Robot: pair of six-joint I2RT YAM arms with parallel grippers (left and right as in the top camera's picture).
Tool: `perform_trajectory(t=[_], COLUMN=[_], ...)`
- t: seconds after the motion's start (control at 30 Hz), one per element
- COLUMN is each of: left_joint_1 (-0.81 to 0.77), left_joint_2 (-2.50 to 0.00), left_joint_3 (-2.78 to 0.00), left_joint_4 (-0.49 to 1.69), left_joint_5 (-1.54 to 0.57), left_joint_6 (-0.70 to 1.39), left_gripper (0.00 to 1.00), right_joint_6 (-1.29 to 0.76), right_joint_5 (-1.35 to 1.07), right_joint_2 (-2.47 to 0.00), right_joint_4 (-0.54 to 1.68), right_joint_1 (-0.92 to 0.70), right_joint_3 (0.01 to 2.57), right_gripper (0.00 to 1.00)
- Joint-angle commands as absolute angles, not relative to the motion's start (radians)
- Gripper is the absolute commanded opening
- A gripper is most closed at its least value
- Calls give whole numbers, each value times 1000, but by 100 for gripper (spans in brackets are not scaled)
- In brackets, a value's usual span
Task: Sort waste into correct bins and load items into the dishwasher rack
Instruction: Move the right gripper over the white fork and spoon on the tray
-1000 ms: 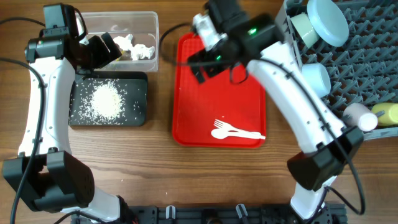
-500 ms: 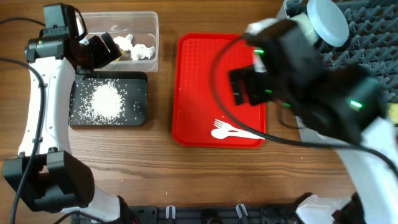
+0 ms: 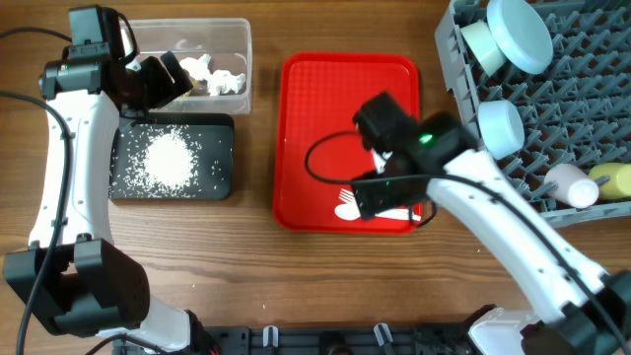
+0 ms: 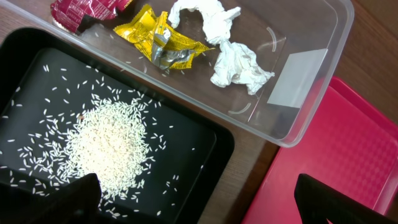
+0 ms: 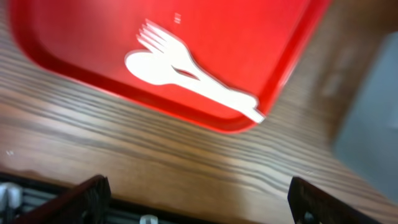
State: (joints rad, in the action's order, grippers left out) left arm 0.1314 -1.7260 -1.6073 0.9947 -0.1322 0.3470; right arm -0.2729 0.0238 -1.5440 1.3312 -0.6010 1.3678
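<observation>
A white plastic fork and spoon [image 3: 347, 207] lie together at the front of the red tray [image 3: 330, 118]; the right wrist view shows them too [image 5: 186, 74]. My right gripper [image 3: 386, 200] hovers over them, open and empty. My left gripper [image 3: 163, 79] is open and empty at the near left of the clear tub [image 3: 242, 39]. The tub holds red [image 4: 84, 9] and yellow [image 4: 165, 40] wrappers and white paper scraps [image 4: 230, 50]. The black tray [image 3: 222, 128] holds a pile of rice grains [image 4: 109, 146]. The grey rack [image 3: 572, 108] holds the plate [image 3: 521, 35], bowls [image 3: 501, 123] and cups.
The rack fills the right side, with a white cup [image 3: 570, 182] and a yellow cup [image 3: 613, 177] lying at its front edge. Bare wooden table [image 3: 246, 266] runs along the front. My right arm crosses the tray's front right corner.
My right arm has swung from the far end of the red tray down to its front, over the fork and spoon. The left arm has not moved.
</observation>
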Motion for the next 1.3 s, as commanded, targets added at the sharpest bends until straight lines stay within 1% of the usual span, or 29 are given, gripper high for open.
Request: perform_trajectory(t=[0.0,0.1,0.23,0.37,0.43,0.63,0.9,1.17,1.2,1.27], left_joint_1=[134,134,134,134,134,134,134,134,134,134], left_joint_2=[-1724,-1724,-1724,-1724,-1724,-1724,-1724,-1724,-1724,-1724], left_joint_3=[-1612,-1612,-1612,-1612,-1612,-1612,-1612,-1612,-1612,-1612], left_joint_4=[996,995,996,995,995,995,995,995,995,996], left_joint_5=[-138,-138,-138,-138,-138,-138,-138,-138,-138,-138], left_joint_6=[356,356,356,356,356,356,356,356,356,356], left_gripper=[100,100,100,100,100,100,100,100,100,100], right_joint_6=[-297,-334,-419,-542,-585,-669,-770,-783,-775,-723], right_joint_5=[-96,-110,-110,-109,-103,-58,52,197,221,266], right_joint_2=[-1541,-1542,-1544,-1554,-1556,-1556,-1556,-1600,-1608,-1614], right_joint_4=[1191,1038,839,724,695,619,488,292,268,220], right_joint_1=[-601,-601,-601,-601,-601,-601,-601,-601,-601,-600], right_joint_3=[1191,1085,967,863,830,768,712,711,711,711], right_gripper=[91,85,67,47,42,40,41,42,45,46])
